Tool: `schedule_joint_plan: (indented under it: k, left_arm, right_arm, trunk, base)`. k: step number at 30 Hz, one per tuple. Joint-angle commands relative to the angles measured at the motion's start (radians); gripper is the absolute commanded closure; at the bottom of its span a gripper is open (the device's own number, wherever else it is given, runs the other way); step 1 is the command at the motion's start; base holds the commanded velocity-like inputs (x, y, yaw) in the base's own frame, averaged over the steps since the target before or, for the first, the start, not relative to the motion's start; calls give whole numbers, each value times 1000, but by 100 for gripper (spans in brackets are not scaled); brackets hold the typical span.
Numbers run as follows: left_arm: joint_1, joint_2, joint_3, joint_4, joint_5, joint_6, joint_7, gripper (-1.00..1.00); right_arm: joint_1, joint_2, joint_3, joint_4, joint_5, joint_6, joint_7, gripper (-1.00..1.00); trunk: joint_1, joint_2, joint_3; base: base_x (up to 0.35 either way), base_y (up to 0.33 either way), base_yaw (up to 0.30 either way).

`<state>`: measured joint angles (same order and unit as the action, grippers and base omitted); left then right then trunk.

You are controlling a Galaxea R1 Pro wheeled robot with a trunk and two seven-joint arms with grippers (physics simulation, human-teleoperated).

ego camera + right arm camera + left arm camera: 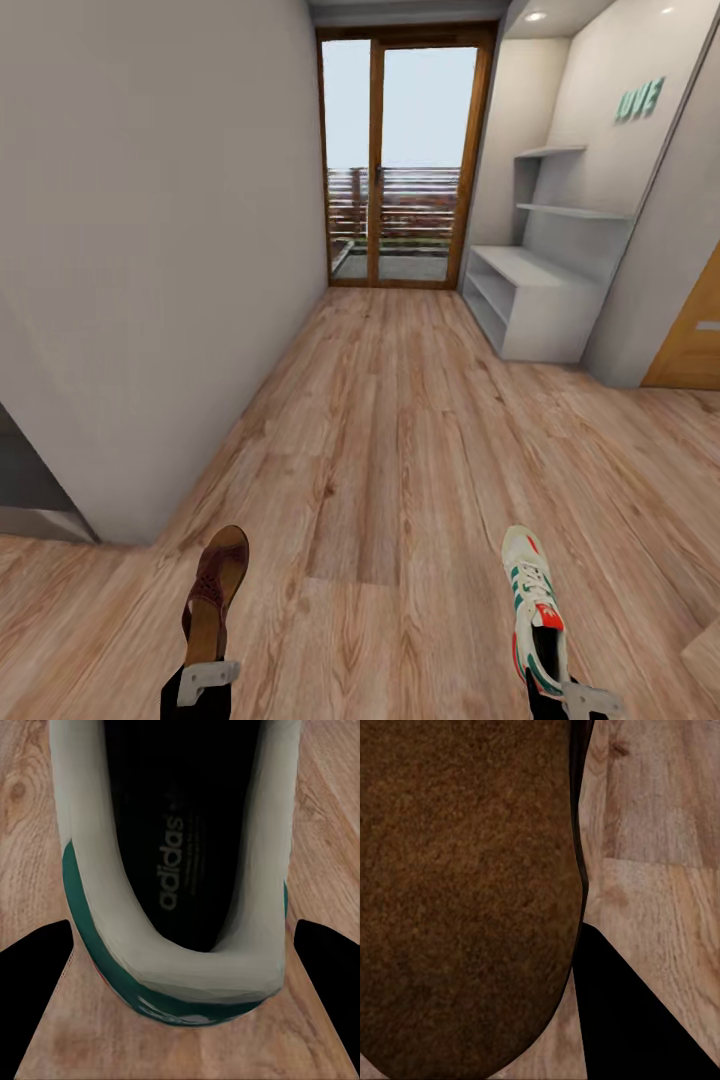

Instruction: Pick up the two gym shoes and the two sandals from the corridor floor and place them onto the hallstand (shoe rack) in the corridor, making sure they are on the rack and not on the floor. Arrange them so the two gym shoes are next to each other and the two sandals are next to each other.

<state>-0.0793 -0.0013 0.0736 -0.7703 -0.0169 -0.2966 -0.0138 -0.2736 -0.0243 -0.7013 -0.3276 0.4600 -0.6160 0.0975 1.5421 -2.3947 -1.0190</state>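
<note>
I have one gym shoe [533, 615] in my right hand [585, 697], clamped at the heel, at about five o'clock in the head view; the right wrist view shows its collar [187, 967] between the dark fingers [34, 990]. One sandal [213, 595] rides in my left hand [207, 680] at seven o'clock, gripped at the heel end, toe forward. Both are lifted over the corridor floor [400, 450]. The hallstand [535, 300] stands well apart at one o'clock, beside the glass door [405, 160]. My worry: both grips sit on one end, so either shoe could droop or slip while driving. The grey wall [150, 250] at ten o'clock could clip the sandal.
</note>
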Motion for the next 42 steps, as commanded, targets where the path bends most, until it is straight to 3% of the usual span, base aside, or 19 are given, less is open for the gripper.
schedule_joint_plan:
  k: [1, 8, 18, 29, 42]
  left_arm:
    - [0, 0, 2, 0, -5, -2, -2, 100]
    - [0, -1, 2, 0, -7, -3, -2, 100]
    - [0, -2, 2, 1, -10, -32, -2, 100]
    - [0, -2, 2, 2, -8, -33, -2, 100]
    - [0, -2, 1, 2, -5, -33, -2, 100]
  right_arm:
    - [-1, 0, -9, 0, 0, -4, 10, 100]
    - [-1, -11, -10, -2, 0, -3, 11, 100]
    - [-1, -8, -10, -4, -1, -4, 10, 100]
    - [-1, -3, -8, -3, 4, -4, 13, 100]
    - [-1, -3, -7, -2, 6, -4, 14, 100]
  trunk:
    - [0, 0, -1]
    - [0, 0, -1]
    - [0, 0, -4]
    - [0, 0, -19]
    - [0, 0, -20]
  base:
    - [339, 0, 9]
    - [339, 0, 2]
    - [339, 0, 0]
    - [339, 0, 0]
    - [339, 0, 0]
